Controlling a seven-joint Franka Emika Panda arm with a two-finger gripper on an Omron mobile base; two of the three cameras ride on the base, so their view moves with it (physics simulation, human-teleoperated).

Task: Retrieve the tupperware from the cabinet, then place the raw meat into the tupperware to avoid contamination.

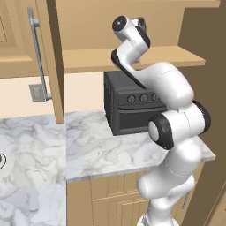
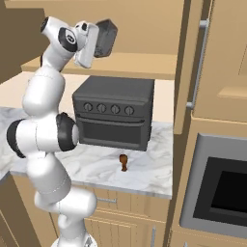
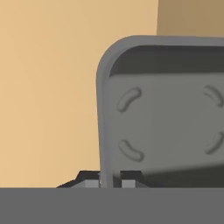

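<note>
1. Gripper point(image 3: 109, 180): I see it clamped on the tub point(image 2: 106, 37) rim, held high before the open cabinet point(image 2: 144, 65).
2. Meat point(image 2: 124, 162): on bench point(image 2: 149, 173), before the oven point(image 2: 116, 113).

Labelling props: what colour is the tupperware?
Dark grey tupperware; shows best in the hand view.

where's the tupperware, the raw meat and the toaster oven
tupperware point(image 2: 106, 37), right base view, its dark side
raw meat point(image 2: 124, 161), right base view, its middle
toaster oven point(image 2: 112, 129), right base view, its door
</note>
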